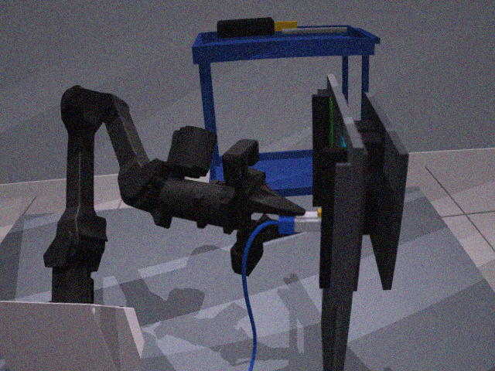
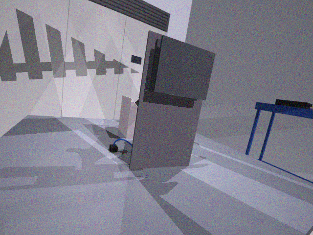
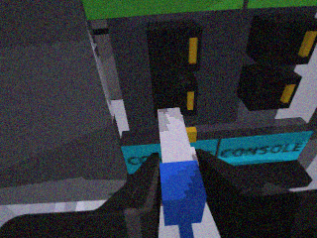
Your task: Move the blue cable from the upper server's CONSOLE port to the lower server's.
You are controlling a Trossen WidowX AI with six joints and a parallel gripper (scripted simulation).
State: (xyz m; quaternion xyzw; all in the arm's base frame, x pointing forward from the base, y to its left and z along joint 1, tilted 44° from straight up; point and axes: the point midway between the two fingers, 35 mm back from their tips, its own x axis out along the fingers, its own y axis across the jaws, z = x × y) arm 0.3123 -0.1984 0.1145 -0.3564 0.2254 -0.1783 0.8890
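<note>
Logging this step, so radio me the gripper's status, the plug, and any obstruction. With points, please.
Gripper [image 1: 298,221] [image 3: 176,157] shut on the plug [image 1: 308,225] [image 3: 182,190]. Plug's nose up against the server front, seating unconfirmed. Plug hides part of the left CONSOLE label [image 3: 139,158]; no other obstruction seen.

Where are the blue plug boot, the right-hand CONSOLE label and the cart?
blue plug boot [image 1: 286,225] [image 3: 182,190]: top, wrist; body
right-hand CONSOLE label [image 3: 263,150]: wrist; lettering
cart [image 1: 279,50] [image 2: 285,110]: top, exterior; upper tray's side

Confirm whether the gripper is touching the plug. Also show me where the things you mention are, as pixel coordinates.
Touching. The wrist view shows the gripper [image 1: 298,221] [image 3: 176,157] shut on the plug [image 1: 307,226] [image 3: 174,144], one finger pressed against each side.
</note>
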